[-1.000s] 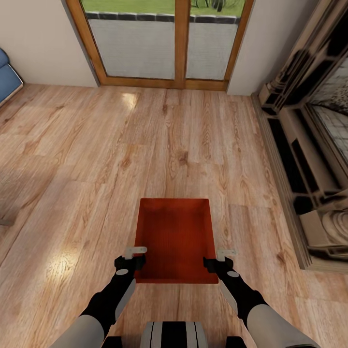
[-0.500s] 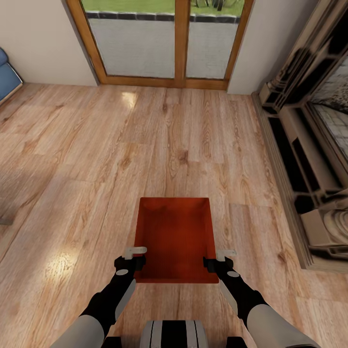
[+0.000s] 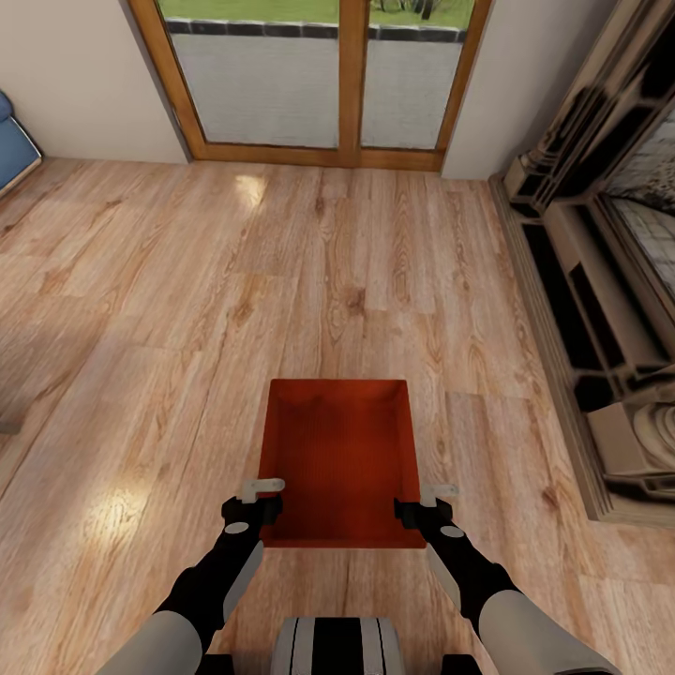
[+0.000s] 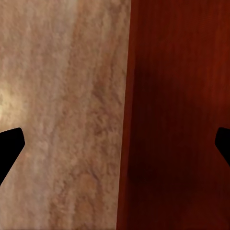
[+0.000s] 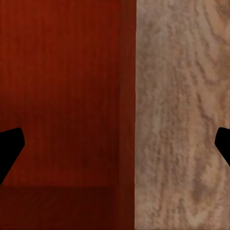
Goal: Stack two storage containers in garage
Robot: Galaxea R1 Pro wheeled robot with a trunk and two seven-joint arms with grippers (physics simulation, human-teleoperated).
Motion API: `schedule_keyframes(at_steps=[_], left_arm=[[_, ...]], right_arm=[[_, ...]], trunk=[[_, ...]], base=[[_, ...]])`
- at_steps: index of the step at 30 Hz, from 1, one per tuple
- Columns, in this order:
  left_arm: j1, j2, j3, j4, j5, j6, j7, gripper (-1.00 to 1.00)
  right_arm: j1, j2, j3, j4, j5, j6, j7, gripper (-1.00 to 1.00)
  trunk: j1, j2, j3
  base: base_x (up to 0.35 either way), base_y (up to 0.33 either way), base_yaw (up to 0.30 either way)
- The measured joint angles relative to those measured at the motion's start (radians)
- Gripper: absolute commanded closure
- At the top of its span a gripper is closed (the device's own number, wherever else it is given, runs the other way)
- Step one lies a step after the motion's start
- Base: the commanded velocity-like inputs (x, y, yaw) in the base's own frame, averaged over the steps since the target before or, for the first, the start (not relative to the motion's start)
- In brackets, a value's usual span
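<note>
Head view: an orange-red ribbed rectangular open-top bin [image 3: 339,461] sits on the light wood plank floor [image 3: 187,309], near the robot. The left gripper [image 3: 253,504] and right gripper [image 3: 424,506] flank its near corners, likely for a two-handed lift.

Left wrist view: spread fingertips [image 4: 9,146] straddle the bin's left wall.

Right wrist view: parted fingertips [image 5: 10,143] straddle the right wall, not clamped.

- Left gripper [image 3: 265,497]: arm reaching forward, fingers [image 4: 8,146] spread wide apart.
- Right gripper [image 3: 422,501]: arm mirrored, fingers [image 5: 9,143] likewise spread wide.
</note>
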Motion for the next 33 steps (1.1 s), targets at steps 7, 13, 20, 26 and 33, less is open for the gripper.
schedule_keyframes(at_steps=[7, 13, 20, 26, 33], left_arm=[[0.000, 0.000, 0.000, 0.000, 0.001, 0.000, 0.000, -1.00], [0.000, 0.000, 0.000, 0.001, 0.001, 0.000, 0.000, -1.00], [0.000, 0.000, -0.001, 0.001, 0.001, 0.001, 0.000, -1.00], [0.000, -0.001, -0.003, 0.000, 0.001, 0.001, 0.000, -1.00], [0.000, -0.002, -0.006, -0.003, 0.000, 0.000, -0.004, -1.00]], right_arm=[[0.000, 0.000, 0.000, 0.000, 0.000, 0.000, 0.000, -1.00], [0.000, -0.001, 0.000, 0.000, 0.000, 0.001, 0.000, -1.00], [0.000, 0.000, 0.000, 0.000, -0.001, 0.000, 0.000, -1.00], [0.000, 0.000, 0.000, 0.000, -0.001, 0.000, -0.001, -1.00], [0.000, 0.000, 0.000, 0.000, -0.001, 0.001, -0.001, -1.00]], trunk=[[0.000, 0.000, 0.000], [0.000, 0.000, 0.000], [0.000, 0.000, 0.000], [0.000, 0.000, 0.000], [0.000, 0.000, 0.000]], base=[[0.000, 0.000, 0.000], [0.000, 0.000, 0.000], [0.000, 0.000, 0.000], [0.000, 0.000, 0.000], [0.000, 0.000, 0.000]])
